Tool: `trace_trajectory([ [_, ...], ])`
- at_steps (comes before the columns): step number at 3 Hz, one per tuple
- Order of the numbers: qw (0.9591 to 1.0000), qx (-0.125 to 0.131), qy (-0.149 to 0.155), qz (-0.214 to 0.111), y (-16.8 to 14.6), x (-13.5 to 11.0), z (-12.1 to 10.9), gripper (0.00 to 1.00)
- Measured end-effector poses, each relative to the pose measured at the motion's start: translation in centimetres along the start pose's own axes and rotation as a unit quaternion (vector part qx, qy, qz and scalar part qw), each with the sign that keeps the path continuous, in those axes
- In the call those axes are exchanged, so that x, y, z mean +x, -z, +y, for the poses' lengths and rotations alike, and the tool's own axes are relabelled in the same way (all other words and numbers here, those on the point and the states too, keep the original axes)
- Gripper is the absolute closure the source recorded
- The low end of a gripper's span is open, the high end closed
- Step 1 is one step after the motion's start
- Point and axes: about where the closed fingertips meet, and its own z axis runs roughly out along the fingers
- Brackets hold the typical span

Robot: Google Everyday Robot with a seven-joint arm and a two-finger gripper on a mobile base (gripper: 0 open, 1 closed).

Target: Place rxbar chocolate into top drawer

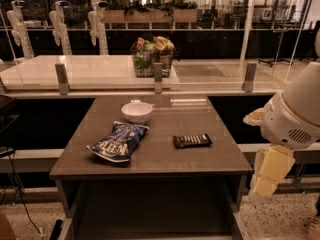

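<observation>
The rxbar chocolate (192, 141) is a small dark bar with pale lettering. It lies flat on the right half of the brown tabletop (165, 114). The top drawer (150, 211) stands pulled out below the table's front edge, wide, dark and with nothing showing inside. My arm (292, 116) comes in from the right edge, white and rounded. A pale yellow end piece hangs down from it, which I take for my gripper (262, 186). It sits off the table's front right corner, above the tabletop level, well apart from the bar and holding nothing I can see.
A crinkled blue chip bag (118, 142) lies left of the bar. A white bowl (136, 112) stands behind it. Beyond the table runs a counter with glass panels and a wire basket of snacks (152, 56).
</observation>
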Motion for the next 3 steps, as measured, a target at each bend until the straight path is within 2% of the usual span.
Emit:
trace_trajectory([
  [2,0.9987,-0.009,-0.002,-0.051,-2.5,-2.2,-5.8,0.0],
  [3,0.9968,-0.021,-0.006,-0.077,-5.0,-3.5,-9.4,0.0],
])
